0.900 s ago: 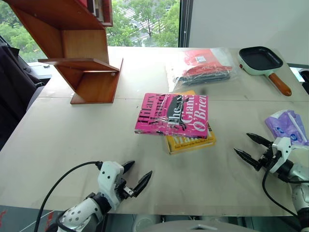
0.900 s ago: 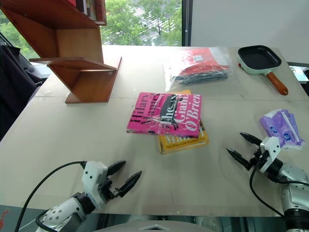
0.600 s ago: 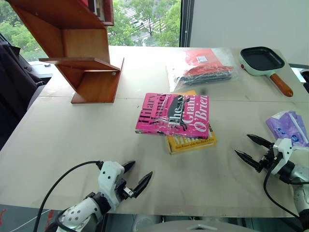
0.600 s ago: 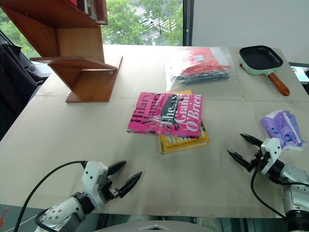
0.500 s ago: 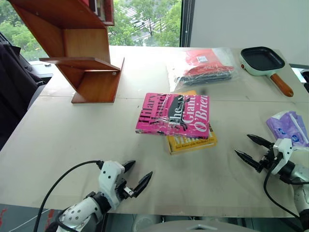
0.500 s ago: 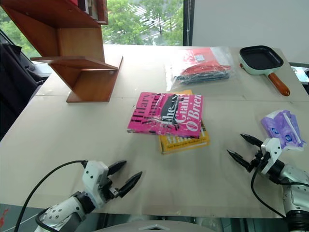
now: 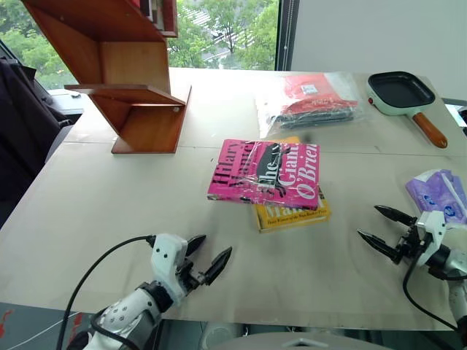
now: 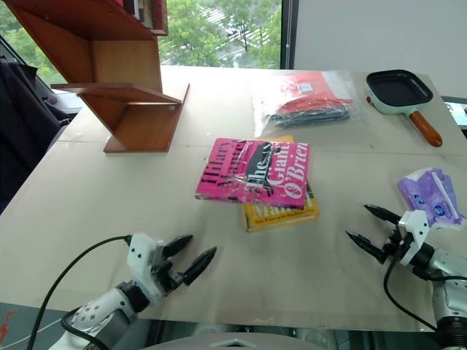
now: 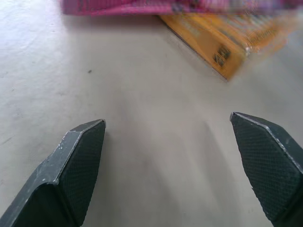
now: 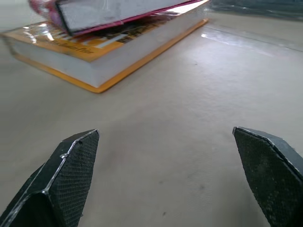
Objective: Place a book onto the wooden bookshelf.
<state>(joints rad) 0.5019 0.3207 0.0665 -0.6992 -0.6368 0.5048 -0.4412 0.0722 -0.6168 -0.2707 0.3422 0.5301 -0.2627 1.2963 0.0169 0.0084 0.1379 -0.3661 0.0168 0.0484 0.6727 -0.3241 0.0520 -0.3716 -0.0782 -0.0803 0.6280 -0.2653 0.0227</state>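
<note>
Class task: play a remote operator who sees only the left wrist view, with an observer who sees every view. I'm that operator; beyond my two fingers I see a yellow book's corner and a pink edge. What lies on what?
Observer: The pink book lies on top of the yellow book, flat on the table.
Operator: Where is the shelf?
Observer: The wooden bookshelf stands at the table's far left corner, apart from the books.
Operator: And the other arm?
Observer: The right gripper is open, low over the table to the right of the books, holding nothing.
</note>
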